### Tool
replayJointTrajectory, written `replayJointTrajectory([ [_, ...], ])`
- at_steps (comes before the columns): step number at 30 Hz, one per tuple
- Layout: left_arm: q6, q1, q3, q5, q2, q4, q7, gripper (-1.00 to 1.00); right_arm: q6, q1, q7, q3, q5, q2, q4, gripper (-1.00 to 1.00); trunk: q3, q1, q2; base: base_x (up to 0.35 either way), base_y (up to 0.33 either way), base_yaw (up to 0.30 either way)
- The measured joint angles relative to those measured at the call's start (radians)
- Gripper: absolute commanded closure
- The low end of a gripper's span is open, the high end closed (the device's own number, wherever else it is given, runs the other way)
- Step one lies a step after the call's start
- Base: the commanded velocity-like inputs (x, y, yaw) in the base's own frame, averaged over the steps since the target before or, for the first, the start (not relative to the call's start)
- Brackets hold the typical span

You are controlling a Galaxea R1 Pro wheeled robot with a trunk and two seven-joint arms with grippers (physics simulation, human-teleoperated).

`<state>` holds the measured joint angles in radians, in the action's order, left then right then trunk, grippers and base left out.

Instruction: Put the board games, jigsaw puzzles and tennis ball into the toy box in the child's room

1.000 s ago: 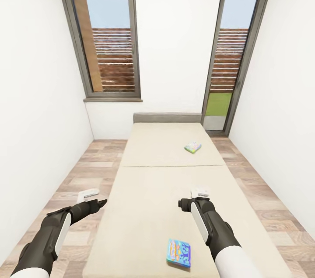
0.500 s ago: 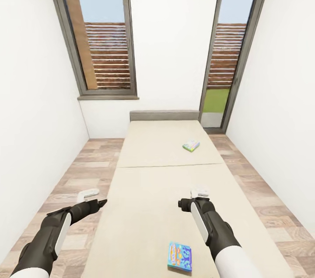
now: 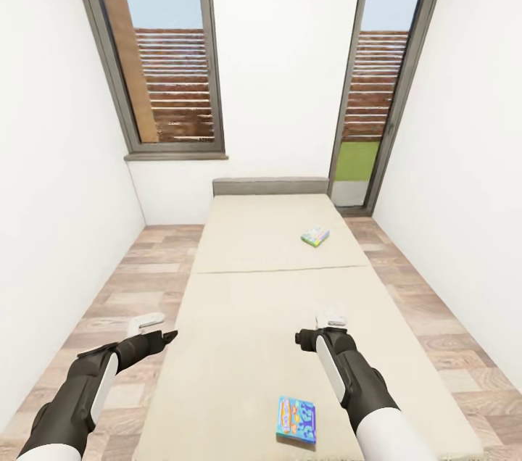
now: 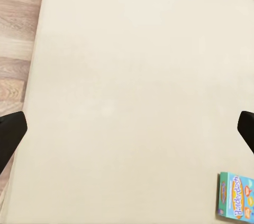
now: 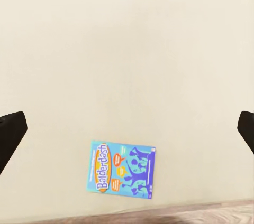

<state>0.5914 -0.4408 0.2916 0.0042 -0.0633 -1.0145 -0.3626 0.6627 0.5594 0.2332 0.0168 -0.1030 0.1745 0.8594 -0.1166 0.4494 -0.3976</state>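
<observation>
From the head camera, looking down the length of the child's room, the bed (image 3: pixel 275 301) runs away from the robot toward its low grey headboard (image 3: pixel 270 185) between two tall windows, with wood-plank floor (image 3: pixel 130 280) on either side. Two board games lie on the beige mattress: a blue Balderdash box (image 3: pixel 296 419) near the foot end, close to the robot and just beside the right forearm, and a pale box with a green edge (image 3: pixel 315 235) well up the bed toward the headboard. The left gripper (image 3: pixel 147 327) hangs over the left edge of the bed and the right gripper (image 3: pixel 330 323) over the mattress, both empty; from this angle I cannot tell how wide either stands. Over the left wrist, the camera looks straight down on bare mattress, a strip of floor at one side and a corner of the Balderdash box (image 4: pixel 236 196) at the frame's edge; the dark fingertips (image 4: pixel 10 135) sit far apart at opposite margins, so the jaws are spread wide with nothing between them. Along the right wrist, the Balderdash box (image 5: pixel 123 168) lies flat near the mattress edge, and the fingertips (image 5: pixel 11 131) are likewise wide apart and empty. Judging by this, the task is at an early stage here: neither bed game is lifted, and the nearer box seems the likely first pick.
</observation>
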Motion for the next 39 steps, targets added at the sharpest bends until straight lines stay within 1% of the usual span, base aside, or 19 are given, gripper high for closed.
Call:
replayJointTrajectory([
  [33,-0.001,0.000,0.002,0.000,-0.003,-0.002,-0.007,-1.00,-0.001,0.000,0.000,0.001,0.001,0.000,0.000,-1.00,-0.054,0.000,0.000,0.000,0.000,0.000],
  [36,0.002,0.000,0.002,0.002,-0.005,-0.012,-0.012,-1.00,-0.001,0.000,0.000,0.001,0.001,0.000,0.000,-1.00,-0.058,0.000,0.000,0.000,0.000,0.000],
  [38,0.019,0.000,0.002,0.006,-0.007,-0.046,-0.021,-1.00,-0.002,0.000,0.000,0.001,0.002,0.000,-0.001,-1.00,-0.062,0.000,0.000,0.000,0.000,0.000],
  [39,0.042,0.000,0.002,0.007,-0.007,-0.075,-0.034,-1.00,-0.003,0.000,0.000,0.001,0.002,0.000,-0.002,-1.00,-0.063,0.000,0.000,0.000,0.000,0.000],
])
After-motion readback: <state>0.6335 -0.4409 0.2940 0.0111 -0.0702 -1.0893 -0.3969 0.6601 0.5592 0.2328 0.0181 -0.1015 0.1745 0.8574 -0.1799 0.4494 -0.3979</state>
